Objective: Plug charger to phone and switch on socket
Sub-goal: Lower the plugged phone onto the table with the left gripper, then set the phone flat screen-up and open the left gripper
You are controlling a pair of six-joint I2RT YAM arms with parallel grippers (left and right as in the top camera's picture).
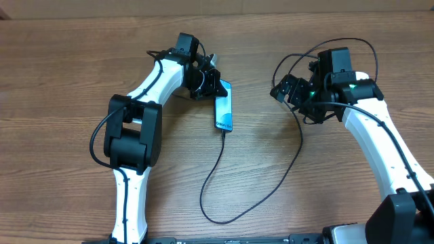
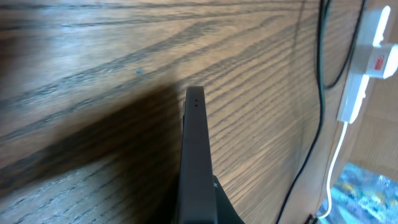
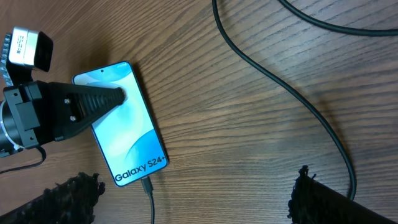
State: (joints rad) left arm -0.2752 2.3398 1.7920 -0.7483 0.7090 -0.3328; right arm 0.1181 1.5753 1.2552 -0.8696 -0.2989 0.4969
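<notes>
Near the middle of the wooden counter (image 1: 61, 61) lies the phone (image 1: 224, 105), flat and screen up. In the right wrist view the phone (image 3: 127, 134) shows dark "Galaxy S24+" lettering at its near end. The charger (image 1: 215, 166) has its small plug tip (image 3: 147, 185) seated in that end. From there its thin black cable runs down the counter, loops round and climbs toward the right arm.

The left gripper (image 1: 215, 87) reaches over the far end of the phone, and its ribbed black fingers (image 3: 93, 102) lie across the top of the screen with the tip touching the glass. From its own wrist camera these fingers (image 2: 196, 155) appear as one narrow dark blade with no gap, so they are pressed together and hold nothing.

The right gripper (image 1: 288, 91) hovers well to the right of the phone. Its two fingers (image 3: 71, 196) are spread wide, with nothing held between them.

The socket (image 2: 364, 56) shows only at the upper right of the left wrist view: a white strip with a red switch mark (image 2: 377, 62) and a white cord (image 2: 336, 155) trailing from it. I cannot tell from that mark whether it is on or off
</notes>
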